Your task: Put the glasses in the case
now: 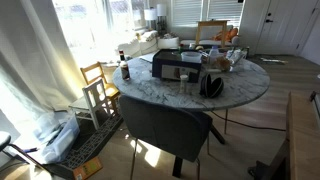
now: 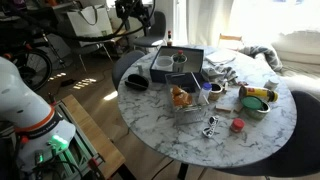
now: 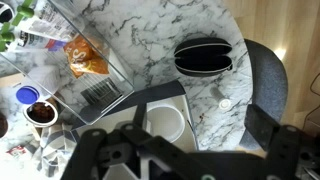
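The black oval glasses case lies open on the round marble table near the chair-side edge, seen in both exterior views (image 1: 211, 86) (image 2: 137, 82) and at the upper right of the wrist view (image 3: 205, 55). My gripper (image 3: 195, 132) hangs above the table between the case and a dark tray, with its fingers spread wide and nothing between them. The glasses lie on the marble table. A thin greyish tangle (image 2: 224, 72) lies among the clutter. The glasses partly show in the wrist view.
A dark tray (image 3: 120, 105) holding a white cup (image 3: 165, 122) lies under the gripper. A clear box with an orange snack (image 3: 85, 60), a blue lid (image 3: 27, 94) and a pale cup (image 3: 40, 112) lie beyond. A grey chair (image 1: 165, 125) stands by the case.
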You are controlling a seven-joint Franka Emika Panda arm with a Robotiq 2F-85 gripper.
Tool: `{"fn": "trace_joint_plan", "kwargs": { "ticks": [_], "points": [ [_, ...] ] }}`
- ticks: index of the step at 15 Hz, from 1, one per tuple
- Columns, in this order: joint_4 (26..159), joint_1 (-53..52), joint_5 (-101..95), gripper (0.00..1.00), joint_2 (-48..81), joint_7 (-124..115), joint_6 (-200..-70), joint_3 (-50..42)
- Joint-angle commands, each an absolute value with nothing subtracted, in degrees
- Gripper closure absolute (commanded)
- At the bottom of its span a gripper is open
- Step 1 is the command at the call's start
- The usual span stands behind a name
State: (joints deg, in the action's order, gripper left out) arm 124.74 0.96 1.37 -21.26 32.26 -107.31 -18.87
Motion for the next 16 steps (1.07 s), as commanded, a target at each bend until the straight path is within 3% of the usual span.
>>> {"fn": "trace_joint_plan", "kwargs": {
  "ticks": [1, 16],
  "points": [
    [124.6, 2.6, 2.0, 0.0, -21.0, 32.7, -107.2, -17.5],
    [124.8, 3.1, 1.1, 0.0, -20.5, 32.1, -108.4, -17.4]
  ]
}}
